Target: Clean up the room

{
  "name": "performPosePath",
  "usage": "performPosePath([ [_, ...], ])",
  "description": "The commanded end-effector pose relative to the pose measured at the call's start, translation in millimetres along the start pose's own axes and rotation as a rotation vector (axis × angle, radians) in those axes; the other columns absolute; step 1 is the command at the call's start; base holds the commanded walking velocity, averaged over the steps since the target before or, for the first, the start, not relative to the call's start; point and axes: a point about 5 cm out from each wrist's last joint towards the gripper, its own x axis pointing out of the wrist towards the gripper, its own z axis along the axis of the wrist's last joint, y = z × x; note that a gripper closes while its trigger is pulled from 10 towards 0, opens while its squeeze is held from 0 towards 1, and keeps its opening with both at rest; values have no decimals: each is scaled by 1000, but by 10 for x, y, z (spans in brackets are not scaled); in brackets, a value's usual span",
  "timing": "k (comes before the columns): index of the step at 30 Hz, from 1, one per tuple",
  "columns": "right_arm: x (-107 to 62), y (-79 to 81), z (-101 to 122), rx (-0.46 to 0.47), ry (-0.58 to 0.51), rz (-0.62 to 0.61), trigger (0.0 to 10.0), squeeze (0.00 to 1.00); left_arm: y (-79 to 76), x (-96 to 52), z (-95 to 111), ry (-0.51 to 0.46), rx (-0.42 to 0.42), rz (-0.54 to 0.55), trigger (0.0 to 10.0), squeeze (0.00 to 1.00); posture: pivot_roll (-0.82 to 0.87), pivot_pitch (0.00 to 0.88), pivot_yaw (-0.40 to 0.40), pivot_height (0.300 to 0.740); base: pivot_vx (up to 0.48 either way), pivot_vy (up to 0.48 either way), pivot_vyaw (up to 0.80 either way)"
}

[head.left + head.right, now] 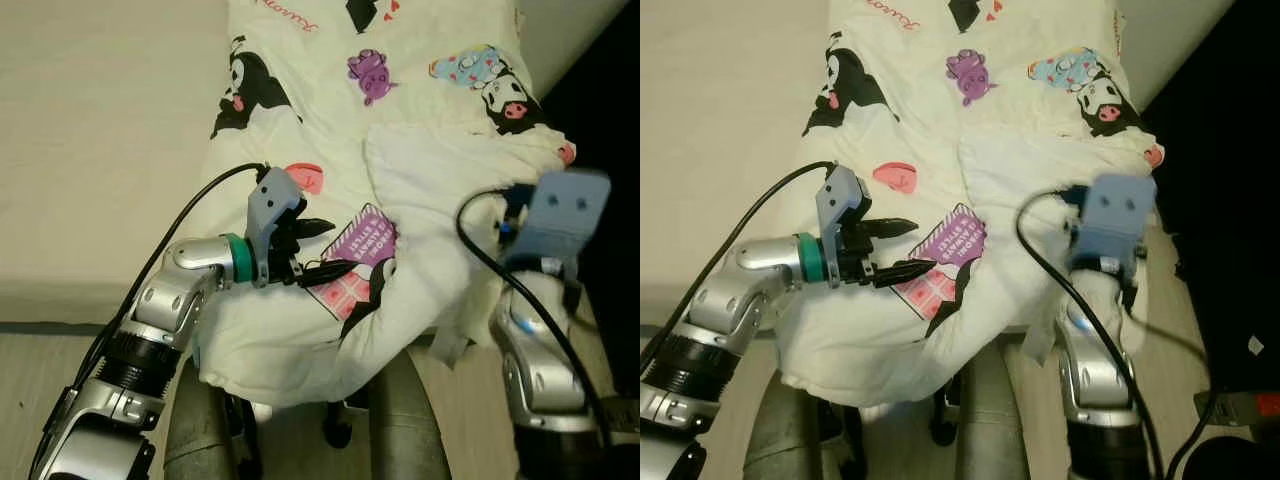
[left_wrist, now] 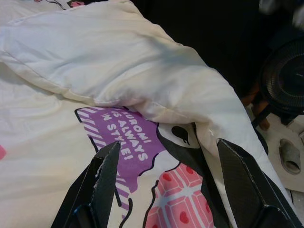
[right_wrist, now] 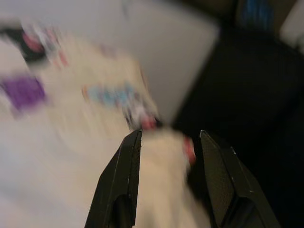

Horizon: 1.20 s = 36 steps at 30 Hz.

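Left tool: two long black fingers, spread apart, nothing between them; poised just above the white cartoon-printed quilt, tips over the purple-and-pink printed patch (lettering legible in the left wrist view). Silver forearm with green collar behind, black cable looping up from it.

Right tool: two black fingers spread, seen in the right wrist view (heavily blurred); pointed toward the quilt's far edge beside a dark area. In the head views, hidden behind the grey-blue camera mount, which stands upright at the quilt's right-hand edge; contact with fabric cannot be told.

Quilt: soft, padded, white, printed with black-and-white cartoon figures, a purple figure and a pale blue patch. Spread over the right part of the cream-coloured bed, lower edge draped over the bed's near side and hanging toward the robot's legs. One fold doubled back over itself, lying just beyond the left tool's tips and partly covering the printed patch.

Surroundings: pale wood-look floor below the bed's edge; dark zone to the right of the bed; round black fan-like object on the floor (identity uncertain).
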Motion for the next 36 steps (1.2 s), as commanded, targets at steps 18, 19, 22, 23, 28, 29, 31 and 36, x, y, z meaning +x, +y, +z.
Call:
performPosePath([
  [18,279,933,-855,522,612,684,10000,0,-73,25,11,1,8,-40,10000,0,-46,259,-34,610,0,0,0],
  [19,279,933,-855,522,612,684,10000,0,-73,25,11,1,8,-40,10000,0,-46,259,-34,610,0,0,0],
  [22,274,995,-889,522,648,738,10000,0,-70,17,9,2,8,-38,10000,0,-46,259,-34,610,0,0,0],
  [23,274,995,-889,522,648,738,10000,0,-70,17,9,2,8,-38,10000,0,-46,259,-34,610,0,0,0],
  [28,263,1064,-915,588,701,805,10000,0,-75,21,10,3,7,-37,10000,0,-28,259,-37,610,0,0,0],
  [29,289,1020,-965,569,726,736,10000,0,-79,19,11,2,6,-36,10000,0,-33,262,-37,610,0,0,0],
  [31,317,949,-1028,534,751,637,10000,0,-83,15,9,2,4,-35,10000,0,-34,263,-37,610,0,0,0],
  [36,353,719,-1194,497,799,414,10000,0,-90,9,-6,5,0,-36,10000,0,-42,266,-34,610,0,0,0],
])
